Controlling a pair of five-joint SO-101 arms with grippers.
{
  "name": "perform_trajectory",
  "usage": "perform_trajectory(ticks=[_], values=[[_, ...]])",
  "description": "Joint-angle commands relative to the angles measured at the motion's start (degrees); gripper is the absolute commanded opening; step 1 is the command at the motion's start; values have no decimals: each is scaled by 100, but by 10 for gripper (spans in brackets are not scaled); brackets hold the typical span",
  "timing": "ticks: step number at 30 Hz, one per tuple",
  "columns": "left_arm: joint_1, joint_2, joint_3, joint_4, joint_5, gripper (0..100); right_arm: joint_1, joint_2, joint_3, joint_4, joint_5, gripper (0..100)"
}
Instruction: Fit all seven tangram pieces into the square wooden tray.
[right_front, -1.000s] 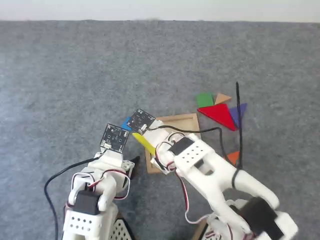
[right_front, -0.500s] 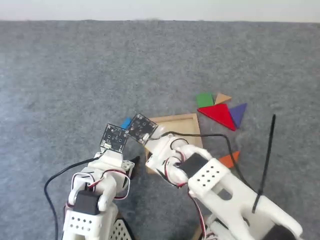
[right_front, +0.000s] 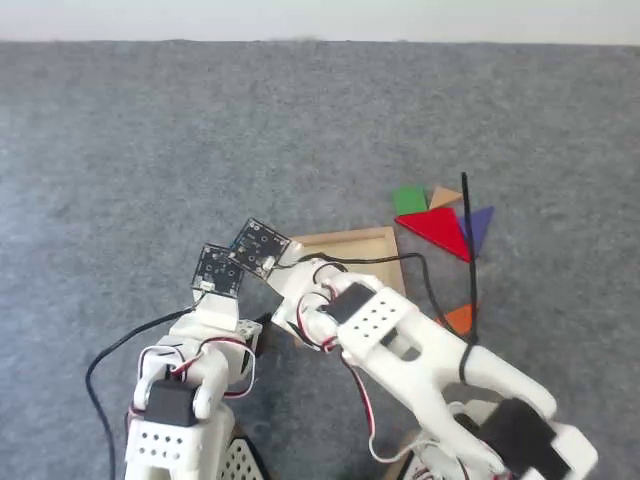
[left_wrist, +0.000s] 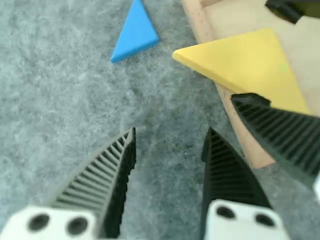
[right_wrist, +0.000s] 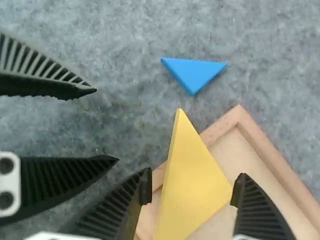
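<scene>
The yellow triangle (right_wrist: 192, 195) lies tilted across the corner rim of the wooden tray (right_wrist: 250, 127), one tip poking out over the carpet. My right gripper (right_wrist: 192, 177) is open and straddles it, one finger on each side. Past that corner a blue triangle (left_wrist: 134, 32) lies flat on the carpet. My left gripper (left_wrist: 170, 145) hovers open above bare carpet beside the tray (left_wrist: 205, 35), nothing between its fingers. In the high view the tray (right_front: 375, 240) sits mid-table, and both wrists crowd its left corner.
Right of the tray lie a green piece (right_front: 408, 198), a small tan triangle (right_front: 445, 195), a large red triangle (right_front: 435, 230) and a purple piece (right_front: 481, 222). An orange piece (right_front: 460, 318) lies beside the right arm. A black cable (right_front: 466, 250) hangs above them.
The right arm's wrist has shifted left over the tray's corner, now covering the yellow and blue pieces in the high view. The left wrist edged slightly left.
</scene>
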Motion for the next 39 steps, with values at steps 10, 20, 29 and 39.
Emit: perform_trajectory(ticks=[10,20,29,39], values=[[-35,0,-40,9,-62,207,611,963,-527,75,-404,273],[-35,0,-40,9,-62,207,593,954,-545,180,-422,273],[-35,0,-40,9,-62,207,330,954,-624,101,-475,274],[-35,0,-40,9,-62,207,1490,945,-651,233,-993,274]])
